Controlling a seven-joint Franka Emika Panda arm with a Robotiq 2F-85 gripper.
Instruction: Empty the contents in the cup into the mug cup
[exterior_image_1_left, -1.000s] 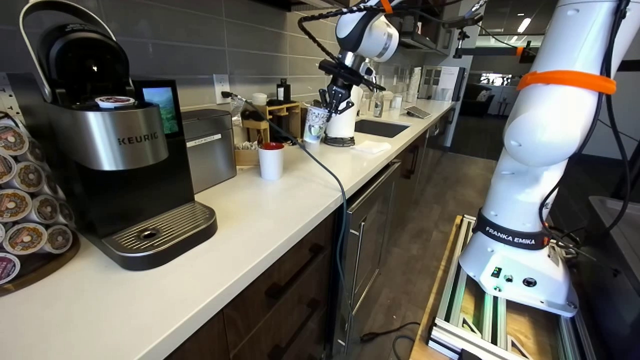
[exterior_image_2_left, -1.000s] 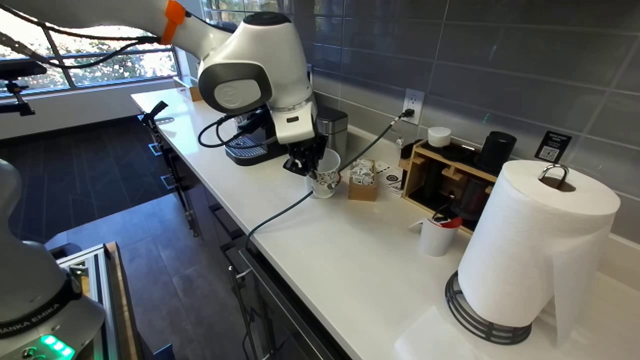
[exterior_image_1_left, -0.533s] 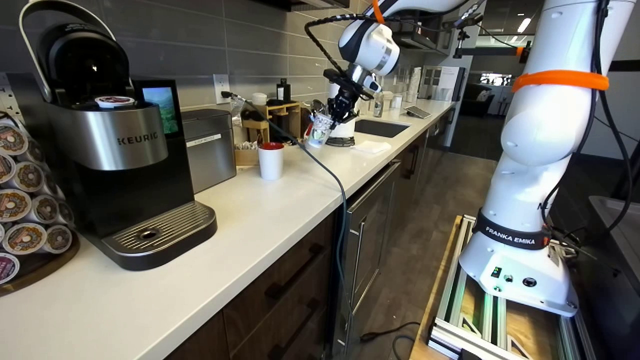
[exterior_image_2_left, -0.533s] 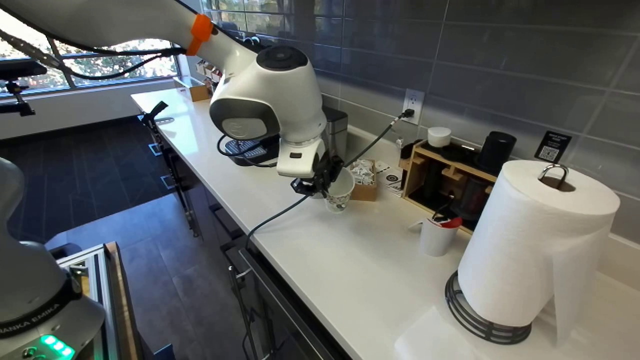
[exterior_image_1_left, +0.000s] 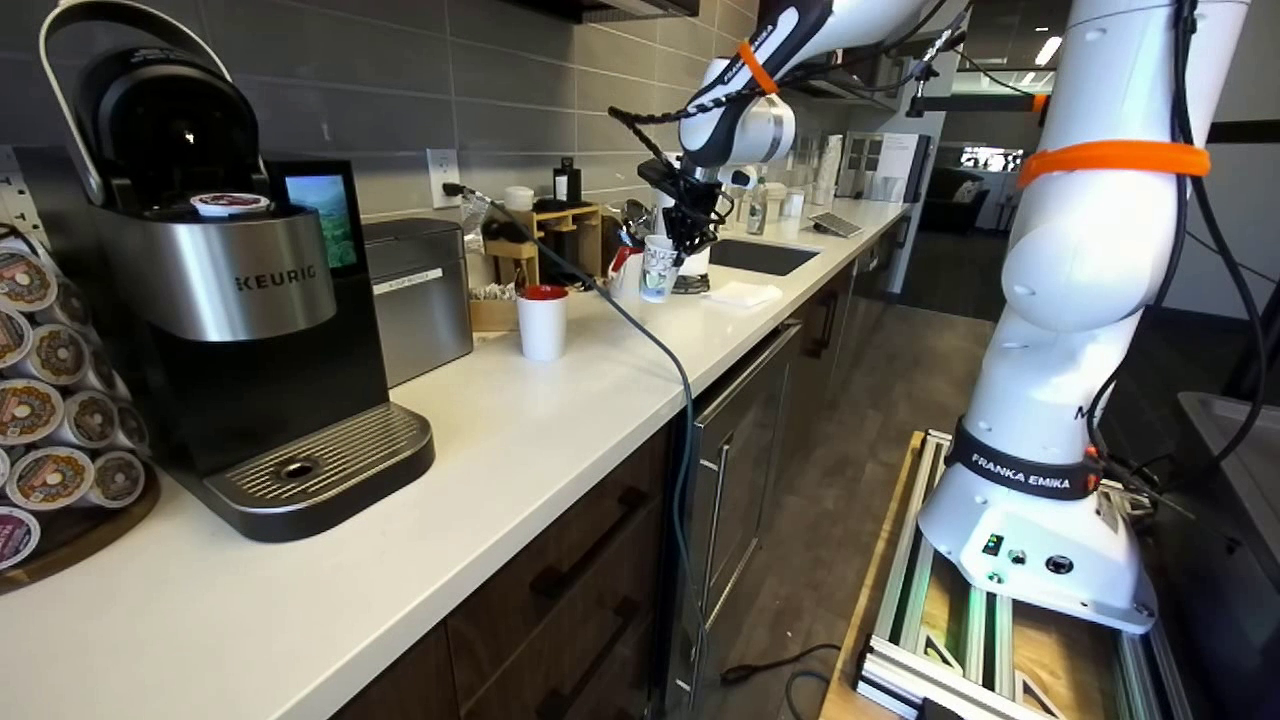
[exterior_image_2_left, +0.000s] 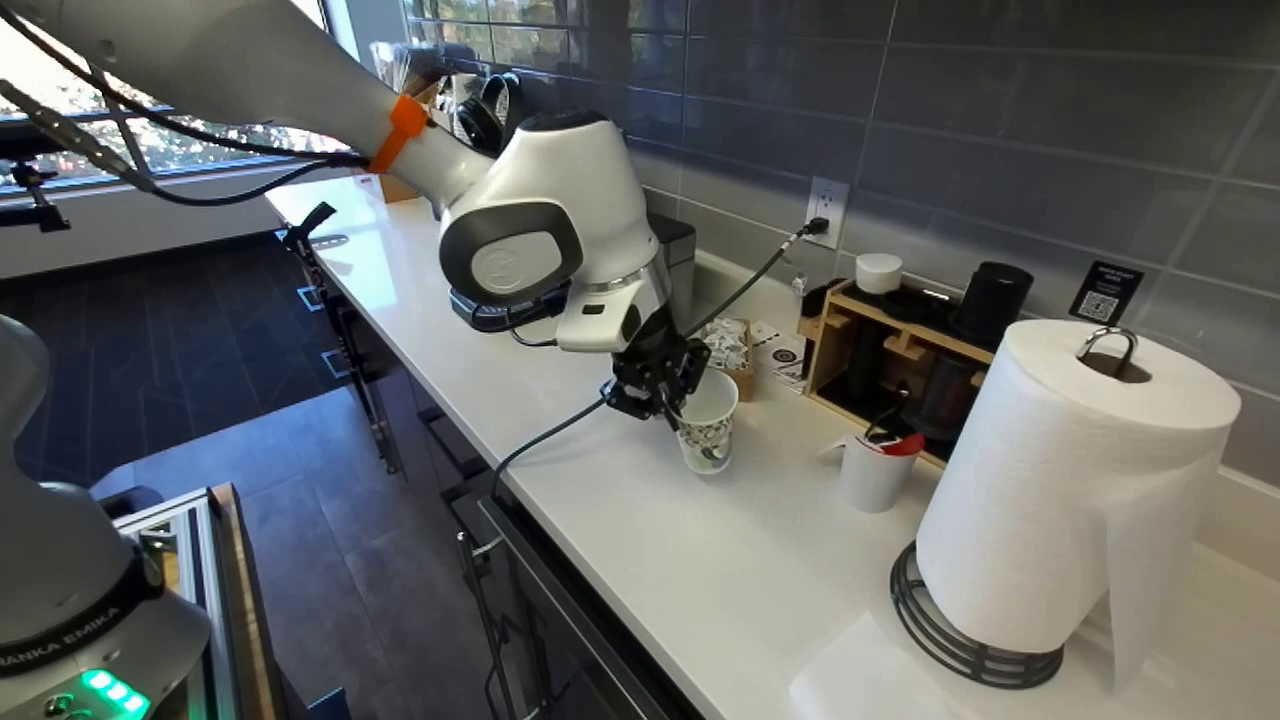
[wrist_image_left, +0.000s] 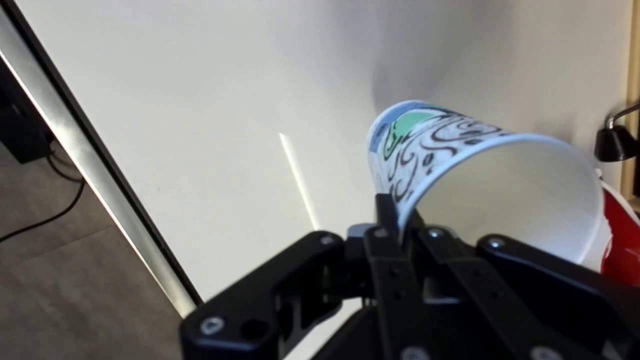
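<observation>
A white paper cup with a dark swirl pattern (exterior_image_1_left: 658, 268) hangs from my gripper (exterior_image_1_left: 684, 255) above the counter, nearly upright. It also shows in an exterior view (exterior_image_2_left: 706, 440) and in the wrist view (wrist_image_left: 425, 150). My gripper (exterior_image_2_left: 672, 405) is shut on the cup's wall at the rim, one finger inside and one outside. The cup's bottom inside is hidden. A white mug with a red inside (exterior_image_1_left: 543, 325) stands near the coffee machine. Another white mug with a red inside (exterior_image_2_left: 873, 478) holds something dark and thin. A red mug inside (wrist_image_left: 620, 240) shows at the wrist view's right edge.
A black cord (exterior_image_1_left: 625, 315) runs from the wall outlet across the counter. A paper towel roll (exterior_image_2_left: 1090, 480) on a black stand and a wooden rack (exterior_image_2_left: 830, 350) stand further along. A coffee machine (exterior_image_1_left: 240, 260) and a box of packets (exterior_image_2_left: 740, 345) are also there.
My gripper has carried the cup along the counter, away from the coffee machine and towards the paper towel roll. The cup tilted more half a second ago and is more upright now.
</observation>
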